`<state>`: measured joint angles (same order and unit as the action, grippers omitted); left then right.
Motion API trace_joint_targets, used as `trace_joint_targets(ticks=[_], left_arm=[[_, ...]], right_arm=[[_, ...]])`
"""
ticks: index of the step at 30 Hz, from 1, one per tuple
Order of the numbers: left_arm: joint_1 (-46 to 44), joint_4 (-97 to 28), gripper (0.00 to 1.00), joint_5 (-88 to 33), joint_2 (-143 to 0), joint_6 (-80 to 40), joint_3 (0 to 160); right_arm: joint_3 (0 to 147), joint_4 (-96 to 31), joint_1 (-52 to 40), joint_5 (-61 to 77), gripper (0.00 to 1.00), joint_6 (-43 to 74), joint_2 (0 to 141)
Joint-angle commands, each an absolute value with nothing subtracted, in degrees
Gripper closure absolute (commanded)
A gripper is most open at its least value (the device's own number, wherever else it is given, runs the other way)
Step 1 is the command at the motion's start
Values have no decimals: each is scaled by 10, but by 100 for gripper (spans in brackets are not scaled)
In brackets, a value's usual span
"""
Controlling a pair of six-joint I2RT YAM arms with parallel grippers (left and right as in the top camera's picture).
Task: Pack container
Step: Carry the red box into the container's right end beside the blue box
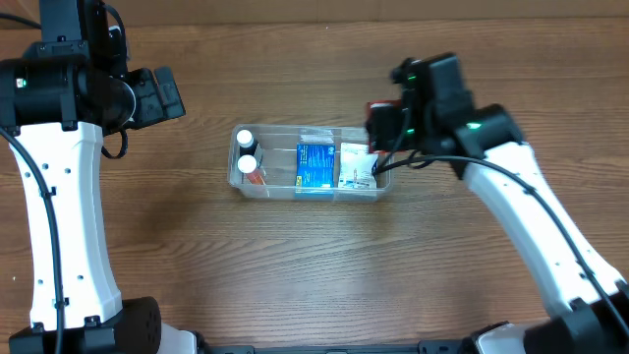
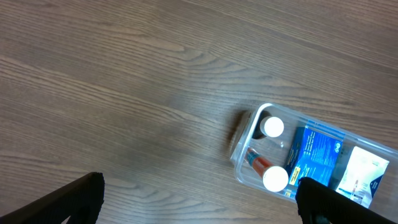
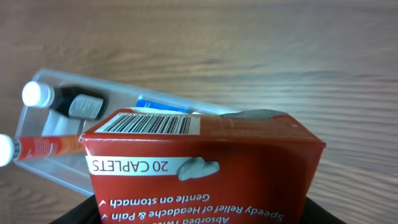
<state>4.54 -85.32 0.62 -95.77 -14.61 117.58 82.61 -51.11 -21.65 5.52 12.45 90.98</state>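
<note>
The clear plastic container (image 1: pixel 237 169) lies mid-table. It holds two white-capped bottles (image 1: pixel 245 139), a blue box (image 1: pixel 314 165) and a white packet (image 1: pixel 356 167). My right gripper (image 1: pixel 381 123) is shut on a red caplets box (image 3: pixel 199 165) and holds it at the container's right end, above the rim. My left gripper (image 2: pixel 199 202) is open and empty, high over bare table to the left of the container (image 2: pixel 245 163). In the right wrist view the container (image 3: pixel 37 163) lies behind the box, with a red-labelled tube (image 3: pixel 46 147) in it.
The wooden table (image 1: pixel 314 265) surrounds the container on all sides. The two arm bases stand at the front edge, left and right of its middle.
</note>
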Motion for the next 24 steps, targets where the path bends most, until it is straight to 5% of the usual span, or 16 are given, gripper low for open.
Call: trace_joint_targets(ticks=[1,18,24], left_arm=[[45,-851,0,0,-950,-143,1174],[45,-848,0,0,-950,-142,1174],[45,-848,0,0,-950,-141,1174]], right_arm=[[836,-500,-240,51,36,151,954],[836,-517,-251,51,34,153,1056],[836,-514,-251,50,4,152,1056]])
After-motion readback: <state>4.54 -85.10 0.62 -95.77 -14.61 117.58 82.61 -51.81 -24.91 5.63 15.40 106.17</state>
